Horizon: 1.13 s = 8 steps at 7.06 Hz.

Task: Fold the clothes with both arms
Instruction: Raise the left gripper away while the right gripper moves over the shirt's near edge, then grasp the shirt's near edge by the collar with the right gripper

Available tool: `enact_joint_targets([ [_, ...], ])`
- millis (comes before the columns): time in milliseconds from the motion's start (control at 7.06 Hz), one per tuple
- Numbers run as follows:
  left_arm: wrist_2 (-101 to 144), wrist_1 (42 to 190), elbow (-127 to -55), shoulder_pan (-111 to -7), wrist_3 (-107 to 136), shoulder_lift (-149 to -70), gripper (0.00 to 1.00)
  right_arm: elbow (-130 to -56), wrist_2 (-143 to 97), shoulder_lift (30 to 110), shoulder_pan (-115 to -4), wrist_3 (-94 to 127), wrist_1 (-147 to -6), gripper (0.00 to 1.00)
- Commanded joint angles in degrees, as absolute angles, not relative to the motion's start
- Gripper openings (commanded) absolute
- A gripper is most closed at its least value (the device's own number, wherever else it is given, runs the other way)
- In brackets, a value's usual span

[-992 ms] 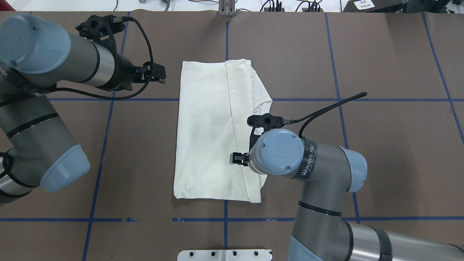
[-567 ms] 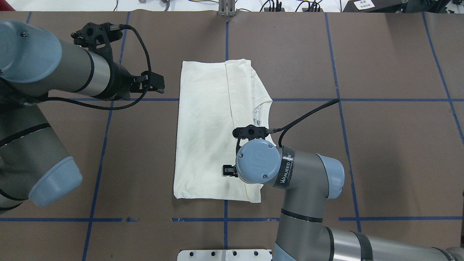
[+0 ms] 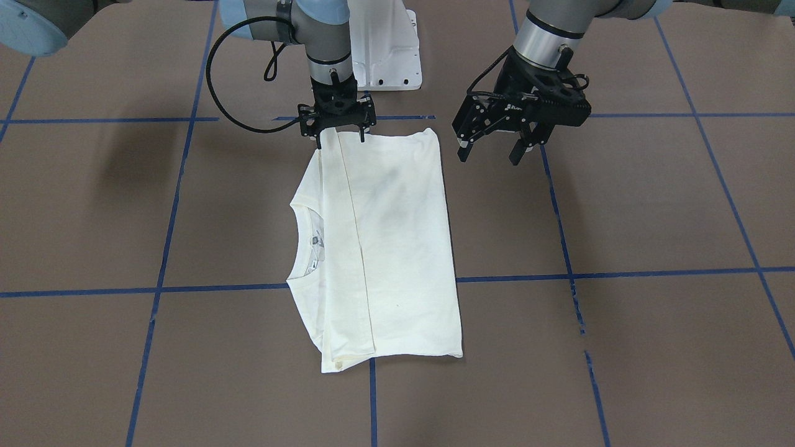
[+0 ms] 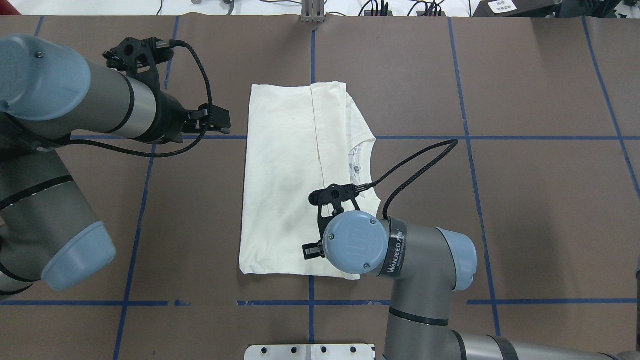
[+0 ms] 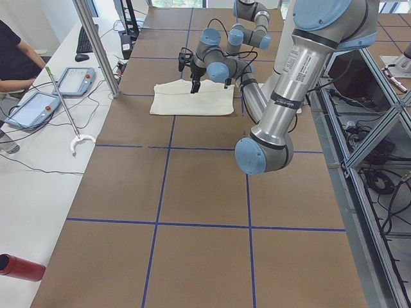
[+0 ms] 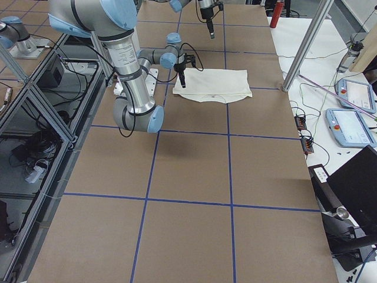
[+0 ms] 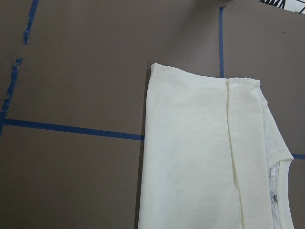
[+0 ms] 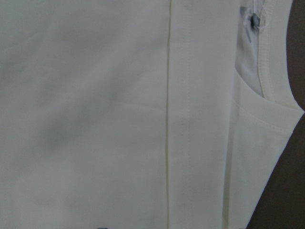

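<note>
**A:** Showing what, and lying where?

**B:** Showing the cream T-shirt (image 4: 285,185) lying flat on the worktop (image 4: 525,200), plain side up. Lying folded into one long panel just out from the base plate (image 4: 310,351), with the neckline (image 8: 265,52) peeking out along one long edge.

**A:** Holding anything?

**B:** Holding nothing. Showing the right fingers (image 3: 319,138) standing apart and pointing down at the short edge nearest the base plate, straddling the end of the folded-over strip. Touching the cloth or hanging just above it: not showing which. Showing the left fingers (image 3: 515,152) gaping wide, hovering raised off the long edge on the robot's left of the base plate, well apart from the cloth.

**A:** Handling how?

**B:** Probably behaving as light, limp jersey: sagging wherever unsupported, creasing easily, with layers sliding over one another. Not risking breakage.

**A:** Gripping where?

**B:** Likely pinching through every layer at the two corners of the short edge nearest the base plate, one corner per arm. Then lifting both together and carrying them away from the base plate. Catching only the top layer: risking pulling the existing fold open.
</note>
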<state>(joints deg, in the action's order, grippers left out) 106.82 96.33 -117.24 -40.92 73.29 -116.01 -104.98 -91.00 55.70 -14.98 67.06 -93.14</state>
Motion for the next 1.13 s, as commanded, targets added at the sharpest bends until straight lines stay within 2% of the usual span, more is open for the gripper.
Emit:
enact_joint_targets([
  [0, 106.7, 96.3, -117.1, -40.7, 73.2, -115.9, 1.0, -107.2, -86.6, 57.7, -12.0, 60.0, -92.9, 0.77],
  [425, 106.9, 96.4, -116.9, -40.7, 73.2, -116.0, 1.0, -108.7, -82.1, 60.5, -8.4, 59.7, -92.8, 0.69],
  [708, 106.9, 96.4, -116.8, -40.3, 73.2, -116.0, 1.0, -108.8, -82.0, 60.9, -8.4, 59.7, -92.8, 0.49],
  [992, 106.9, 96.4, -116.8, -40.3, 73.2, -116.0, 1.0, -108.7, -81.9, 61.5, -7.8, 59.7, -92.8, 0.49],
])
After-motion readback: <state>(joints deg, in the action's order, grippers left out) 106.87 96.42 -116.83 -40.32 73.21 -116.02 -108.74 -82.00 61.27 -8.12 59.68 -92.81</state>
